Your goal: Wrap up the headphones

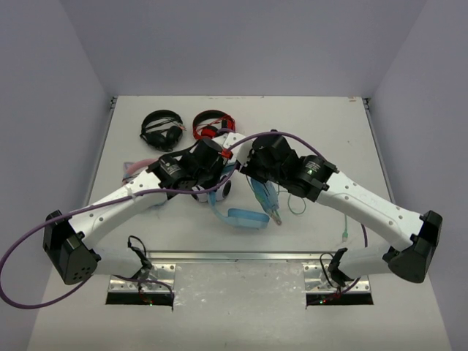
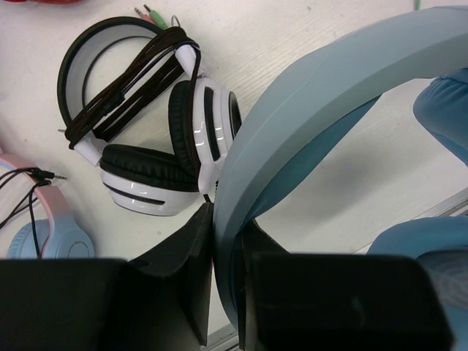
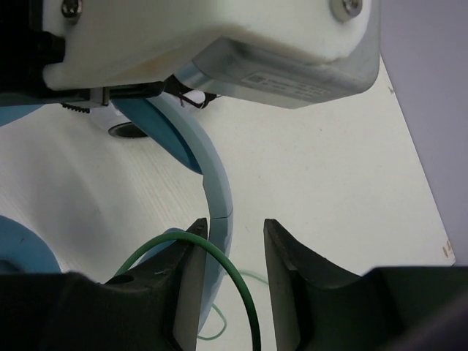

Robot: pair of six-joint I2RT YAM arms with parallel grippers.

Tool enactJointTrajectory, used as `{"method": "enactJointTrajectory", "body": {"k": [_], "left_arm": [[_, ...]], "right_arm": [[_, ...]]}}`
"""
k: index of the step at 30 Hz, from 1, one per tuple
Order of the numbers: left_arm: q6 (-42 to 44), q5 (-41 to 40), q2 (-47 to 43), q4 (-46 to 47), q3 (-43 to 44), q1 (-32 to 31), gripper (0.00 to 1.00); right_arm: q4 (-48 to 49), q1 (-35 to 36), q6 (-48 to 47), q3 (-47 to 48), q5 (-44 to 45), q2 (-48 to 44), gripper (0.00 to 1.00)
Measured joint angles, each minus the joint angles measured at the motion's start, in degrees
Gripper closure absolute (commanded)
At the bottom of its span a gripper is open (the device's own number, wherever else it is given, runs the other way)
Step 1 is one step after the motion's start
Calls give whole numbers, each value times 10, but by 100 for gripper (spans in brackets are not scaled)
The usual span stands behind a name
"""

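The light-blue headphones (image 1: 245,217) hang above the table's middle, between my two grippers. My left gripper (image 1: 223,178) is shut on the padded headband (image 2: 307,95), its fingers (image 2: 186,263) clamping the band edge-on. Two blue cups show at the right of the left wrist view. My right gripper (image 3: 235,234) is open just over the headband's end (image 3: 218,183). The thin green cable (image 3: 219,262) arcs over its left finger and into the gap between the jaws, ungripped. More cable (image 1: 296,207) trails right on the table.
White-and-black headphones (image 2: 183,146) with a wrapped dark cord lie just beyond the left gripper. A pink-banded pair (image 2: 47,223) sits at the left. Black headphones (image 1: 162,129) and red ones (image 1: 213,124) lie at the back. The left gripper's body (image 3: 219,44) hangs close above the right gripper.
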Motion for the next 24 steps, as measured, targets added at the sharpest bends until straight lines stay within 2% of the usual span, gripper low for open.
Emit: {"method": "enactJointTrajectory", "body": {"k": [8, 11, 17, 23, 24], "left_arm": [[0, 10, -16, 15, -15, 2, 99], [0, 13, -22, 24, -21, 2, 99], [2, 26, -34, 33, -28, 2, 99], [4, 25, -34, 39, -30, 2, 100], [4, 24, -34, 42, -30, 2, 100]], "right_arm": [[7, 2, 9, 5, 42, 14, 58], [7, -7, 18, 8, 41, 14, 52], [4, -25, 36, 11, 28, 14, 46], [2, -34, 57, 14, 31, 14, 49], [2, -35, 61, 15, 32, 14, 54]]}}
